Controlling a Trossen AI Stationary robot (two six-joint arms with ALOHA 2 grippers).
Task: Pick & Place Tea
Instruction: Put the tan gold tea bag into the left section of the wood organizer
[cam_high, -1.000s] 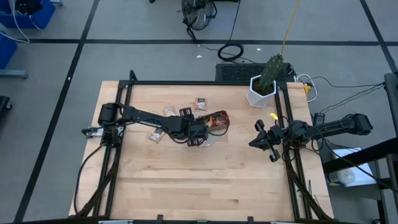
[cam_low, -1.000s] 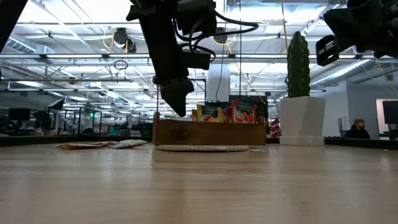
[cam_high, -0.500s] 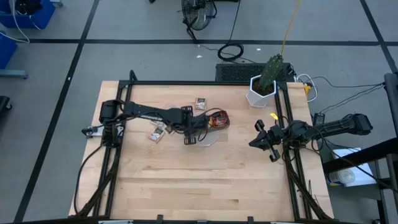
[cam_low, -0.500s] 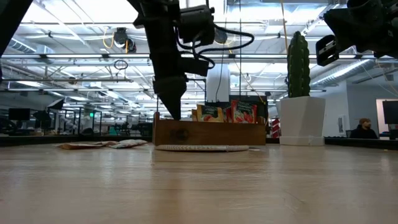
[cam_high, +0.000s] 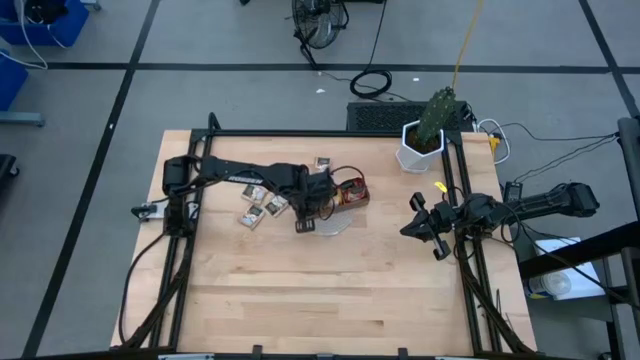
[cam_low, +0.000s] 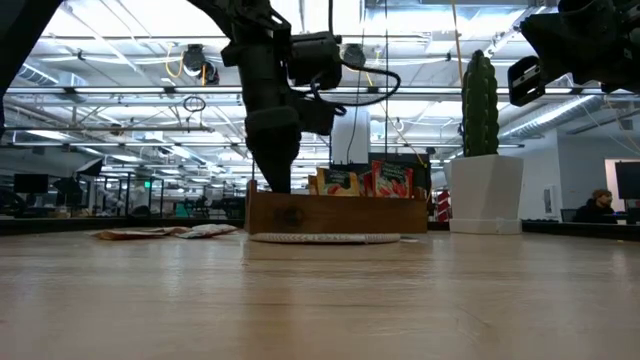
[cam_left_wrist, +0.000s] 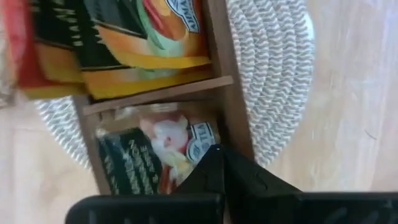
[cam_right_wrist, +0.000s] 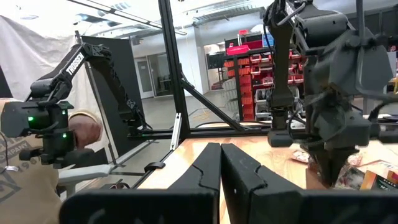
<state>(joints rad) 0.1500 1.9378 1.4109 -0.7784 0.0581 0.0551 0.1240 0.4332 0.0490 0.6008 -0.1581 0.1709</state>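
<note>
The brown wooden tray (cam_high: 350, 192) stands on a white woven mat (cam_left_wrist: 273, 74) at mid-table. It holds tea sachets on edge: a beige one with a dark label (cam_left_wrist: 155, 155), an orange-yellow one (cam_left_wrist: 143, 43) and a red one (cam_left_wrist: 12, 50). My left gripper (cam_left_wrist: 216, 152) is shut and points down into the tray's left end (cam_low: 275, 188), its tip by the beige sachet's corner. More tea sachets (cam_high: 262, 208) lie flat on the table left of the tray, and one (cam_high: 322, 164) lies beyond it. My right gripper (cam_right_wrist: 221, 149) waits shut at the table's right edge (cam_high: 430, 225). My left gripper's shut tip stands over the beige sachet's corner (cam_left_wrist: 199, 140), close to the tray's long wall (cam_left_wrist: 233, 112), coming from above. I cannot tell whether it touches the sachet or the wall.
A white pot with a cactus (cam_high: 420, 150) stands at the far right of the table. Black frame rails run along the table's left and right sides. A person's hand (cam_right_wrist: 87, 130) shows beyond the table. Bare wood fills the table's near half.
My left gripper has shut, moved toward the table's near edge over the tray's left end and come down into it. The arm's swing has uncovered the loose sachets left of the tray.
</note>
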